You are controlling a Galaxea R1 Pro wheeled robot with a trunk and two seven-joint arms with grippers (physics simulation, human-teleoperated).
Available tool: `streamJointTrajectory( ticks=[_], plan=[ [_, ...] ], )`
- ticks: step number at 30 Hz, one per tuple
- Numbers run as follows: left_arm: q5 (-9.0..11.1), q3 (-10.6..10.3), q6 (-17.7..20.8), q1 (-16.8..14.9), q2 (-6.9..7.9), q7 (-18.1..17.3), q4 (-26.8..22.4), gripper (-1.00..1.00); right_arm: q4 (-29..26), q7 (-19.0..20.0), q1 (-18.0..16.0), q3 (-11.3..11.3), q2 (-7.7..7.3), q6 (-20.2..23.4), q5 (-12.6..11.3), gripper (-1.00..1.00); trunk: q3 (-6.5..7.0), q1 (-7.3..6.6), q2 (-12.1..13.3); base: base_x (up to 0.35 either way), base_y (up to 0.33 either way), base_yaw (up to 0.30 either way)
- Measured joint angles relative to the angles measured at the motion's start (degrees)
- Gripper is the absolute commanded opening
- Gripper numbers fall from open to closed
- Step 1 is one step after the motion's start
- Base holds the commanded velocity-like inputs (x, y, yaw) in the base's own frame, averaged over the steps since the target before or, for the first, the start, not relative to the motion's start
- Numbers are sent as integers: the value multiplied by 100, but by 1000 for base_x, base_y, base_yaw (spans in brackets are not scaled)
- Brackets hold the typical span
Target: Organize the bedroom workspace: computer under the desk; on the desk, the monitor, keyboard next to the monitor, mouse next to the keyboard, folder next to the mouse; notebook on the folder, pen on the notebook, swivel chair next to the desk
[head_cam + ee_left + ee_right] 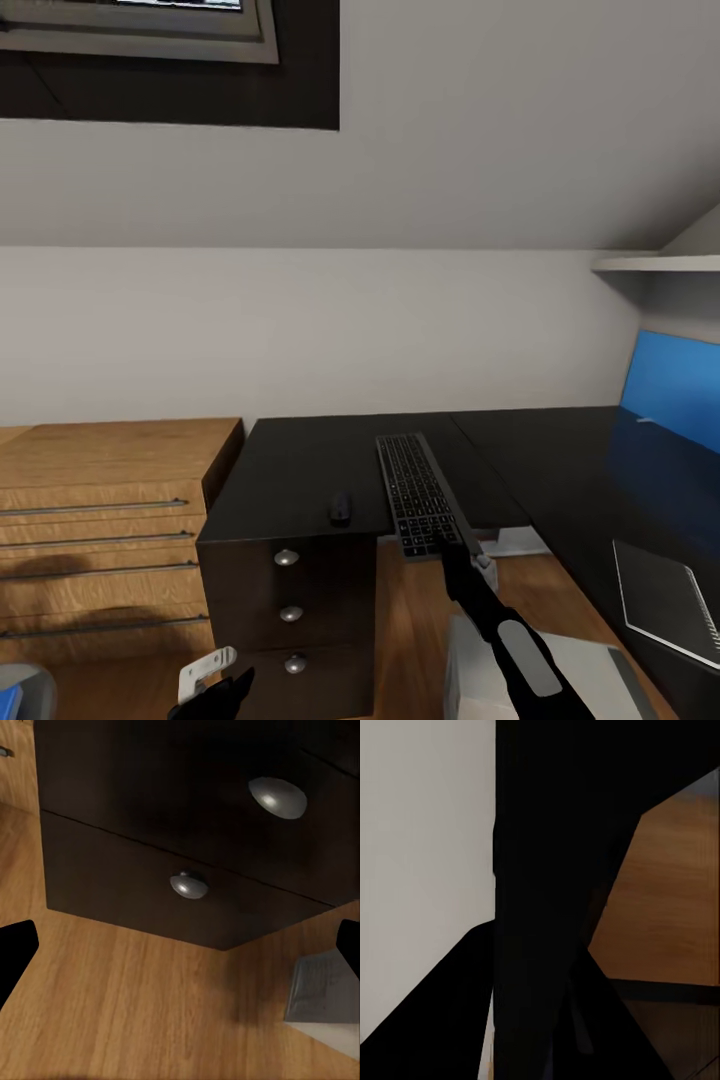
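Forward: right gripper (452, 548) reaches toward 12 o'clock, meeting the keyboard (417, 492) — grip state indiscernible. Left gripper (215, 690) low, fingers spread.

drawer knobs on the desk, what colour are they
Silver drawer knobs, clearest in the left wrist view.

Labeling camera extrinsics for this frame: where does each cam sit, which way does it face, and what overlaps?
Head: high on the robot, looking forward and down at the desk, keyboard, mouse; both arms show, right pincer at the keyboard's near end.
Left wrist: low, facing the drawer knobs and floor; dark fingertips at the edges.
Right wrist: close against dark shapes, pale wall, wood floor; details unreadable.
Shared: head and left wrist both see the desk drawers and grey computer.
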Motion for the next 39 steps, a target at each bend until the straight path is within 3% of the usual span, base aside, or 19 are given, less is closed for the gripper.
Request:
streamJointTrajectory(
  ticks=[6,10,15,20,27,39],
  plan=[
    [-3,-1,0,0,-1,0,0,100,-47,-282,0,22,-97,116,-12,-100,108,-132,241,0,0,0],
    [-3,-1,0,2,-1,-1,1,100,-135,-319,0,26,-109,476,-17,-100,180,-220,401,0,0,0],
    [-3,-1,0,1,-1,0,0,100,-225,-275,0,14,-109,610,-18,-100,270,-330,602,0,0,0],
    [-3,-1,0,1,-1,0,0,100,-245,-66,5,7,-136,650,-32,-100,359,-440,802,0,0,0],
    [-4,-1,0,0,-1,3,0,100,-227,677,15,12,-283,667,-2,-100,450,-550,1004,0,0,0],
    [1,6,0,1,-1,7,155,100,-207,786,16,18,-293,661,26,-100,449,-550,1004,0,0,0]
  ],
)
